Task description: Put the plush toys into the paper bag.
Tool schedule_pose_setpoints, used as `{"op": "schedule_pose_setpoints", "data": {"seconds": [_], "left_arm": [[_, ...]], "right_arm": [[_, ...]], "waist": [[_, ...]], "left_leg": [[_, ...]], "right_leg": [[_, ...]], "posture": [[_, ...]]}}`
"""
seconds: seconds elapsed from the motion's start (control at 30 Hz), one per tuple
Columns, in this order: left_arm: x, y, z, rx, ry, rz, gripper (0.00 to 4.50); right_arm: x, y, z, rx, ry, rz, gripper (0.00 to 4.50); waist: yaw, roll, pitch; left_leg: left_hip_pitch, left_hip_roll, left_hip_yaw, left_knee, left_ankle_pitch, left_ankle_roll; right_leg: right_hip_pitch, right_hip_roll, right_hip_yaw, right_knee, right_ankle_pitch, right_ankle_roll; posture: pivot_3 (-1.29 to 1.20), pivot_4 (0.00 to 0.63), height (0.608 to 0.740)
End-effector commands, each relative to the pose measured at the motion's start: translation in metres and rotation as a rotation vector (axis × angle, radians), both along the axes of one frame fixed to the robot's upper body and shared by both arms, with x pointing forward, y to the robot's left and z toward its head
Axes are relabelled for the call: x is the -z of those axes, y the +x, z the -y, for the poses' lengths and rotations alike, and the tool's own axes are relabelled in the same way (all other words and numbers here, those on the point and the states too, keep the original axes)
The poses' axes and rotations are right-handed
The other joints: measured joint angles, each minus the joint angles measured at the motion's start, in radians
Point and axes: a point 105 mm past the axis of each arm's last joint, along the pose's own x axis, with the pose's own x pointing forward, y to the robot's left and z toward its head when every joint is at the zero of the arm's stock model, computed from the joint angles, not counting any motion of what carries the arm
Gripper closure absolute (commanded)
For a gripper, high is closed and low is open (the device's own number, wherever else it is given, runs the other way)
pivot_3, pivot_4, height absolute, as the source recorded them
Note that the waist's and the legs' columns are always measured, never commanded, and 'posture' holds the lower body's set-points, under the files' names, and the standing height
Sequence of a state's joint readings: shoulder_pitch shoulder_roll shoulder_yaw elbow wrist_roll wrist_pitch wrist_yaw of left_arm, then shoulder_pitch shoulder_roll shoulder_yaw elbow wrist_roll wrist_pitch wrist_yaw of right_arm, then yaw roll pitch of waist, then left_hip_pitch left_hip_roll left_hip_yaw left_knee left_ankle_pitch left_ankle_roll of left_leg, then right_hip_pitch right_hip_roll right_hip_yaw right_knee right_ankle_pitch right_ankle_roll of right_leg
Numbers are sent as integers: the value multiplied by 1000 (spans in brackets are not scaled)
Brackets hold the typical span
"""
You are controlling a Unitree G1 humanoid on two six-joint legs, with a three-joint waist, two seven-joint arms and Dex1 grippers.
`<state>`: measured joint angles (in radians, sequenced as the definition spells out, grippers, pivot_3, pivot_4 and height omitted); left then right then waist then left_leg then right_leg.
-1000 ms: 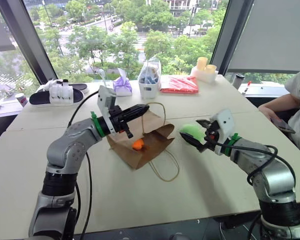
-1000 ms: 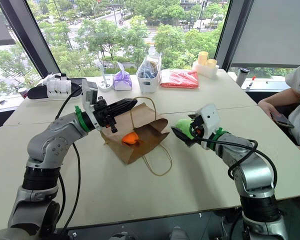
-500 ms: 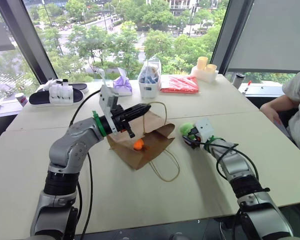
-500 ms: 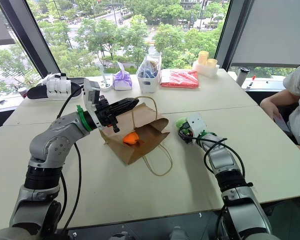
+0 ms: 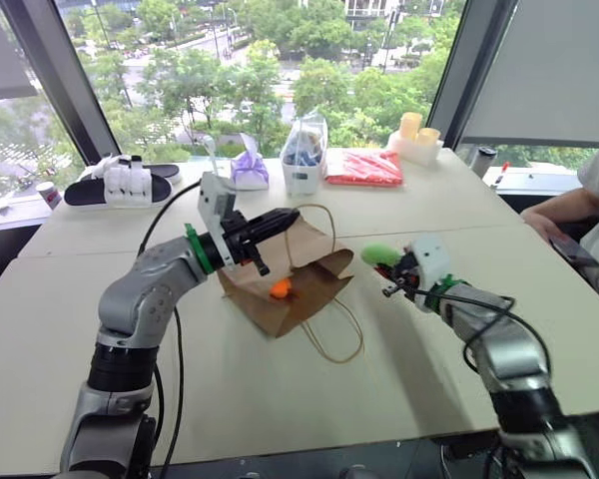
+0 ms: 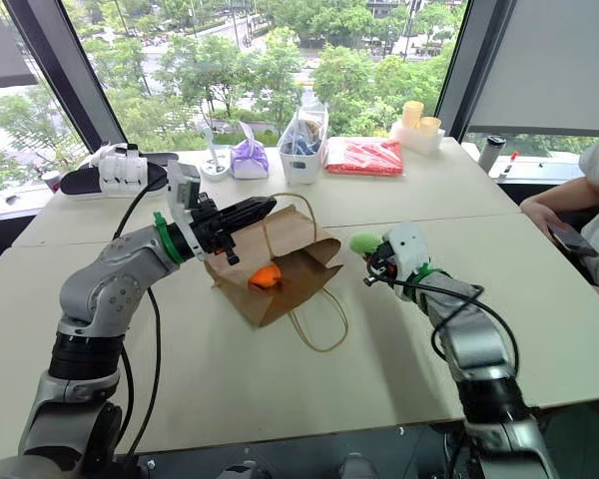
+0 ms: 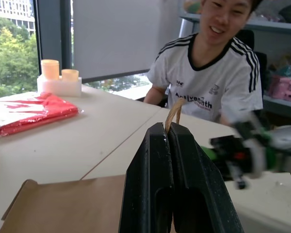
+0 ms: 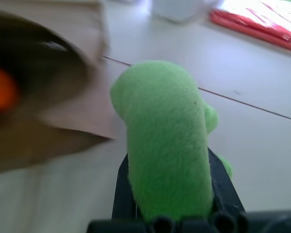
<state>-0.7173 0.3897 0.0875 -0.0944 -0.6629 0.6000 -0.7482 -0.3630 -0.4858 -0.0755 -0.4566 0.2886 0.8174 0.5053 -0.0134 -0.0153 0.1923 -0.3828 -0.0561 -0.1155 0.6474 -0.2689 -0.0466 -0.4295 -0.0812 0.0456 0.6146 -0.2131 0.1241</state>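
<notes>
1. Bag (image 5: 290, 284) first: brown paper, lying on its side in the middle of the white table (image 5: 280, 399), its mouth open toward the robot's right. One cord handle trails loose on the tabletop in front of it.
2. Left gripper (image 5: 280, 220) is fully closed on the other cord handle (image 7: 173, 109) and holds it up above the bag (the wrist view shows the cord squeezed between the two black fingers (image 7: 150, 194)).
3. Orange toy (image 6: 264, 277) sits inside the bag's mouth.
4. Green toy (image 8: 167, 141) is clamped in the right gripper (image 5: 389, 267), the fingers pressed in against both its sides. It's held off the table, just beside the open mouth of the bag and outside it.
5. Back edge of the table has a purple pouch (image 5: 246, 170), a clear bag with blue stuff (image 5: 301, 160) and a red packet (image 5: 361, 168).
6. A person in a white shirt (image 7: 213, 73) sits at the far right corner, probably holding a phone, hard to tell.
</notes>
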Motion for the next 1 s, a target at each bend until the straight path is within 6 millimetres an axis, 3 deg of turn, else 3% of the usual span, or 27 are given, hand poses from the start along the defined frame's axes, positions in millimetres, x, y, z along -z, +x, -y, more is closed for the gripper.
{"op": "schedule_pose_setpoints", "data": {"seconds": [0.03,0.17,0.33,0.47,0.63,0.67,0.7,0.9,1.0], "left_arm": [[-20,-3,-1,8,-26,70,4500],[-23,-2,2,31,-32,64,4500],[-21,-4,4,44,-22,57,4500],[-19,-8,2,37,-26,53,4500],[-16,-14,3,35,-29,43,4500],[-16,-14,3,32,-30,42,4500],[-15,-15,3,29,-32,40,4500],[-13,-14,2,19,-37,37,4500],[-12,-13,2,17,-38,36,4500]], "right_arm": [[-12,-37,-39,-176,43,-13,4476],[0,-37,-60,-184,86,-66,4476],[24,3,-93,-150,54,-54,4476],[21,48,-106,-81,73,4,4476],[26,78,-114,-48,42,50,4476],[28,81,-116,-47,36,55,3557],[30,84,-118,-50,36,58,3193],[34,91,-119,-42,28,67,13],[27,85,-111,-48,48,68,13]], "waist": [[-7,0,0],[-4,0,0],[-6,0,0],[-8,0,0],[-7,0,0],[-7,0,0],[-8,0,0],[-11,0,0],[-13,0,0]], "left_leg": [[1,0,1,0,0,0],[4,1,1,0,0,0],[5,0,2,0,0,0],[5,0,2,-1,0,-1],[5,0,2,-2,0,-1],[5,0,2,-2,0,-1],[5,0,2,-2,0,-1],[5,0,2,-2,0,-1],[5,0,1,-2,0,-1]], "right_leg": [[0,0,0,0,0,0],[3,1,0,0,0,0],[3,0,1,1,0,0],[2,0,1,1,0,0],[2,0,1,1,0,-1],[2,0,1,1,0,-1],[2,0,1,1,0,-1],[1,0,1,1,0,-1],[1,0,1,2,0,-1]], "posture": [[0,150,740],[0,150,740],[0,150,740],[0,150,740],[0,150,740],[0,150,740],[0,150,740],[0,150,740],[0,150,740]]}}
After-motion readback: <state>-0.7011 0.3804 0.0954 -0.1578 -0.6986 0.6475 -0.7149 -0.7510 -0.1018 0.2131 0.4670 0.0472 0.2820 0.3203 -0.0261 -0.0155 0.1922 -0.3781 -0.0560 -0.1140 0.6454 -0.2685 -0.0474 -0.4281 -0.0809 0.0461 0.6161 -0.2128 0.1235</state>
